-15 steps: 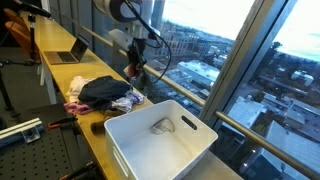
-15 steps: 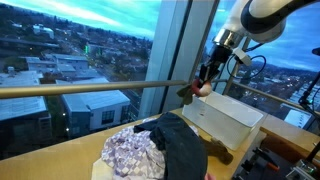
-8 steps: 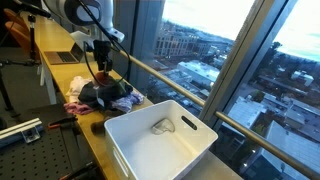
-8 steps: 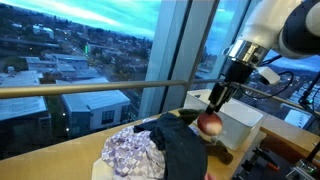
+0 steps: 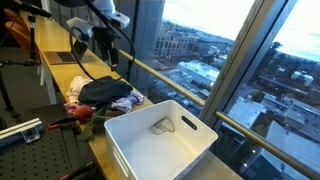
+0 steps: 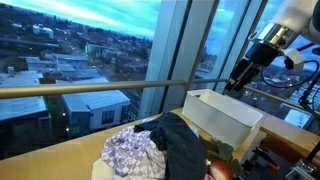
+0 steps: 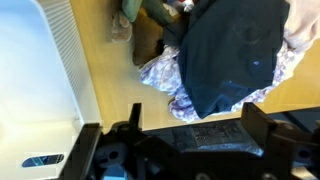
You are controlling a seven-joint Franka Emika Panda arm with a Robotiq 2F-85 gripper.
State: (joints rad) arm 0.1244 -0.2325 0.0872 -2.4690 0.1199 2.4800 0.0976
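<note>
My gripper (image 7: pixel 195 120) is open, its two dark fingers (image 7: pixel 255 122) wide apart with nothing between them. It hangs high above a pile of clothes on the wooden table (image 7: pixel 100 80). The pile has a dark garment (image 7: pixel 235 55) on top and a purple-patterned cloth (image 7: pixel 165 78) under it. In both exterior views the gripper (image 5: pixel 103 40) (image 6: pixel 240 76) is raised well above the pile (image 5: pixel 105 93) (image 6: pixel 160 148). A small reddish-pink item (image 5: pixel 82 117) (image 6: pixel 221 170) lies at the edge of the pile, free of the gripper.
A white plastic bin (image 5: pixel 195 135) (image 6: pixel 225 118) (image 7: pixel 35 80) stands beside the pile, with a small grey item (image 5: pixel 162 126) inside. A railing (image 6: pixel 90 90) and tall windows run along the table's far side. A laptop (image 5: pixel 70 52) sits further down the table.
The gripper carried the reddish-pink item away from the bin to the clothes pile, opened and let it go. The item now lies by the pile, and the arm has risen.
</note>
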